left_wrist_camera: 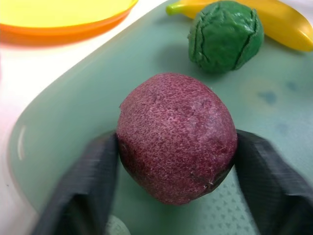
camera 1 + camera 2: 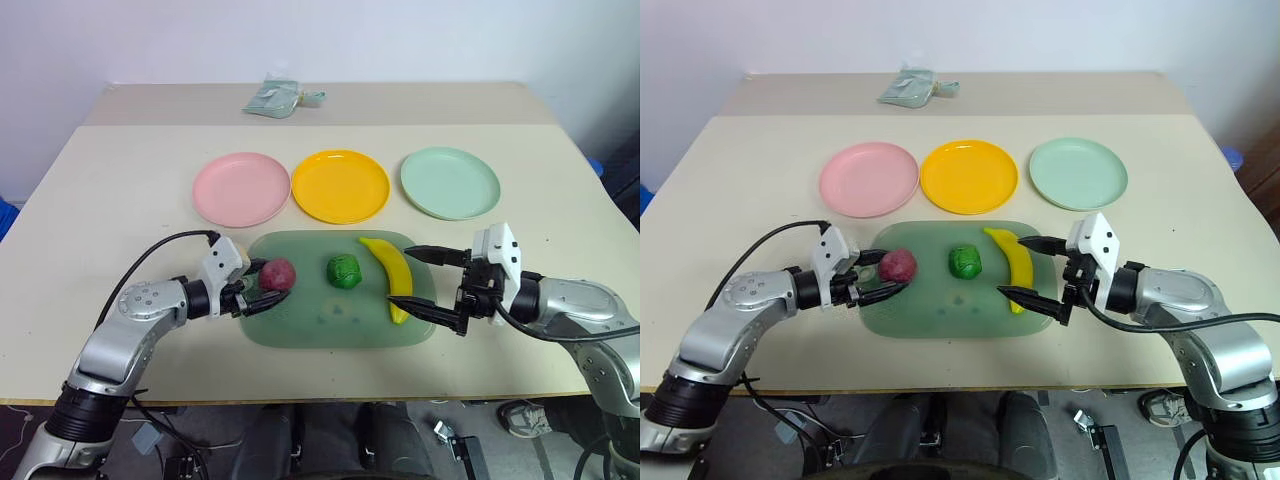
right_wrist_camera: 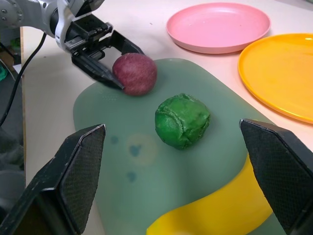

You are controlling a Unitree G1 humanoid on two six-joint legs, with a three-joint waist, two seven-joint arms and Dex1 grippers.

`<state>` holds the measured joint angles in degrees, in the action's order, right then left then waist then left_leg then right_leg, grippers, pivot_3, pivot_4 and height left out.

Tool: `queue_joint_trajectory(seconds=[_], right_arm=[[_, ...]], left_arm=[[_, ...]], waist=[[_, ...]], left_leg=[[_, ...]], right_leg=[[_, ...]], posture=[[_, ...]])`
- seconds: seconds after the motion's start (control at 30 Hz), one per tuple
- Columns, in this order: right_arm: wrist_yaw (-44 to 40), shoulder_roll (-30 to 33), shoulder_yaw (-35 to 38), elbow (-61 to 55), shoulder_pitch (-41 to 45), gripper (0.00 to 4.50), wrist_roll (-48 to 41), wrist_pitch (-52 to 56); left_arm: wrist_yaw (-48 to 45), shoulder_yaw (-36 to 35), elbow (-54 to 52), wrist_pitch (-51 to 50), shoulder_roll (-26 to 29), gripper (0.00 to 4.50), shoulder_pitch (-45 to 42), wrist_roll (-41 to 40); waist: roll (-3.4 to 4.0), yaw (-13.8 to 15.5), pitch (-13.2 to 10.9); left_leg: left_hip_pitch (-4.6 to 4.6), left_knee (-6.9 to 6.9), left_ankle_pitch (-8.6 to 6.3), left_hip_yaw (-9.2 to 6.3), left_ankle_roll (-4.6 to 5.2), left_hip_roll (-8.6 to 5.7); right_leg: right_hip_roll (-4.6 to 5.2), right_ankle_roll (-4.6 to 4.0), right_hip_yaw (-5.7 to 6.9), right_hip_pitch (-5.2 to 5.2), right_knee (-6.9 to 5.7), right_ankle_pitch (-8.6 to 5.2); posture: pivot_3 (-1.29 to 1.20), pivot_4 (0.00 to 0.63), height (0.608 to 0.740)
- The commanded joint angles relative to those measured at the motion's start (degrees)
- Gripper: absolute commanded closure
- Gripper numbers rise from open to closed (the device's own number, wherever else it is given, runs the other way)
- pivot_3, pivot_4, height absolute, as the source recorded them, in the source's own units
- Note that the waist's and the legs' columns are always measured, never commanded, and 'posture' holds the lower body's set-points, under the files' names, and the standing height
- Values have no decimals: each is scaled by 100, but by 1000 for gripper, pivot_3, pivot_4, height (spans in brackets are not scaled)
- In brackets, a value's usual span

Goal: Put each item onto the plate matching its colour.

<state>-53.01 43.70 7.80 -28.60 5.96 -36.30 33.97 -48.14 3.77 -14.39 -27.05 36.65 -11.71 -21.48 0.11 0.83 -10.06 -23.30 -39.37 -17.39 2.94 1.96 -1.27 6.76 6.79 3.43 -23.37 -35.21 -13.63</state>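
Observation:
The dark purple-red fruit (image 2: 280,273) lies at the left end of the translucent green board (image 2: 300,325), and my left gripper (image 2: 262,285) is shut on it, one black finger (image 1: 78,191) pressed to each side. The knobbly green vegetable (image 2: 343,271) sits mid-board. The yellow banana (image 2: 385,262) lies at the board's right end, and my right gripper (image 2: 403,277) stands open astride it, one fingertip beyond its far part and one by its near tip. The pink plate (image 2: 241,188), yellow plate (image 2: 340,185) and mint plate (image 2: 450,182) line up behind the board, with nothing on them.
A crumpled pale green packet (image 2: 272,97) lies on the far table section. The board sits close to the table's front edge (image 2: 330,398). Bare tabletop stretches to either side of the plates.

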Motion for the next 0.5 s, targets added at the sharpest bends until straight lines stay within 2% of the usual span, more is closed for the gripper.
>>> queue_joint_trajectory(seconds=[0.03,0.17,0.3,0.5], right_arm=[[95,-65,22,-37,117,0,36,-156],[173,-141,-70,88,255,0,89,-222],[253,-371,-254,225,530,0,143,-289],[361,-586,-472,312,697,0,290,-395]], left_arm=[[244,-312,28,143,-208,1729,-252,-90],[1221,-578,702,503,-648,1729,-917,429],[2613,-594,2295,357,-1053,1729,-2211,1212],[3113,-613,3827,411,-1455,1729,-3238,1446]], waist=[[0,-2,0],[-5,17,-1],[-9,21,-2],[-13,6,-4]], left_leg=[[0,0,0,0,1,0],[-4,-18,0,-9,1,0],[-6,-35,-2,-15,6,-2],[-17,-51,-16,-11,28,-5]], right_leg=[[0,0,0,0,0,0],[-2,1,6,3,-10,0],[-10,3,13,12,-16,1],[-9,10,15,12,-28,2]], posture=[[0,150,740],[0,150,740],[0,150,740],[0,150,740]])
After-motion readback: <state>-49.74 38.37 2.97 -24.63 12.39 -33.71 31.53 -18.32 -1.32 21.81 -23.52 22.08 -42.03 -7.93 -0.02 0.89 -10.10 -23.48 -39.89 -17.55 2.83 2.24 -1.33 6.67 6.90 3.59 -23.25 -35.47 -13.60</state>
